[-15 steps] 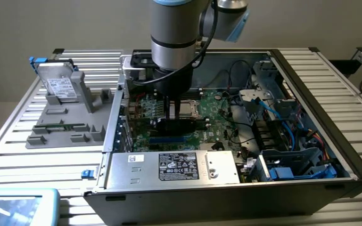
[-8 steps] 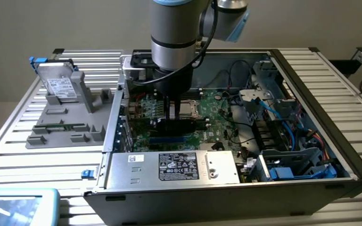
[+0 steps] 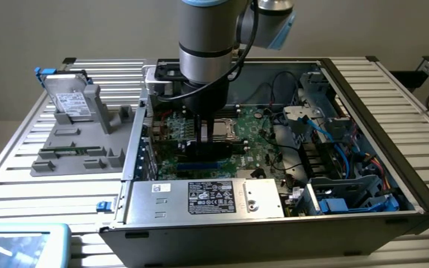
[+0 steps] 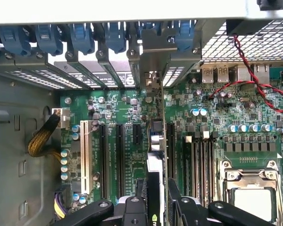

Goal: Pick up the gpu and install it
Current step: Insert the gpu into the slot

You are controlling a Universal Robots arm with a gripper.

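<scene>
Closest in, the pincer point(image 4: 155, 202) is clamped on the gpu point(image 4: 156, 141), holding it edge-on down inside the open computer case point(image 3: 371, 95), right over the motherboard's point(image 4: 108, 108) expansion slots. Pickup looks done; whether the card is fully seated I can't tell.

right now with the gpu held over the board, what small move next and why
Probably a slow, straight press down: the gripper holds the gpu upright, edge-on, among the black expansion slots on the motherboard, its end near the rear brackets. Whether it is seated, I cannot tell.
</scene>
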